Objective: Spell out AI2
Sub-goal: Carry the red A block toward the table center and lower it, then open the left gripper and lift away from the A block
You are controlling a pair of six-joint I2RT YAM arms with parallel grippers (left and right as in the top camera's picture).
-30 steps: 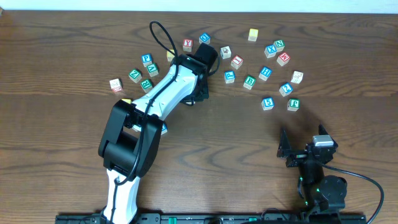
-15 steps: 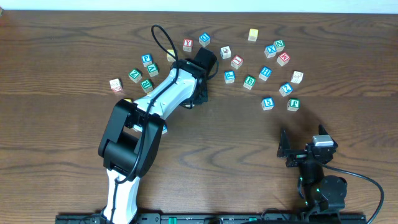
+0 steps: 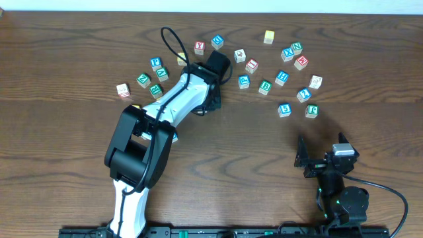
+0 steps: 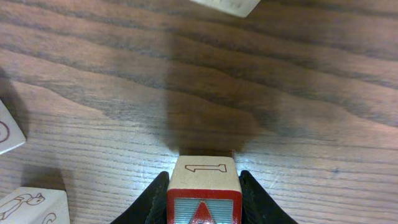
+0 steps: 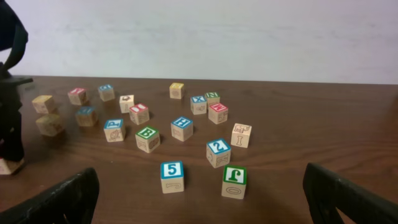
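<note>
My left gripper [image 4: 203, 180] is shut on a red-bordered block with a red A [image 4: 203, 205] on its face and a 1 on its top side. In the overhead view the left gripper [image 3: 217, 65] is among the scattered blocks at the table's back and hides the A block. A blue 2 block [image 5: 218, 151] lies right of centre; it also shows in the overhead view [image 3: 303, 94]. A pale block with an I on its side [image 5: 241, 134] lies just behind it. My right gripper [image 5: 199, 199] is open and empty, near the front right of the table [image 3: 305, 158].
Several letter and number blocks lie scattered across the back of the table, among them a blue 5 [image 5: 171, 175], a green J [image 5: 234, 180] and a green B [image 5: 147, 138]. Three pale blocks sit close around the left gripper [image 4: 31, 205], [image 4: 5, 134], [image 4: 227, 5].
The left gripper has shifted slightly with the A block in its jaws. The right arm has not moved.
</note>
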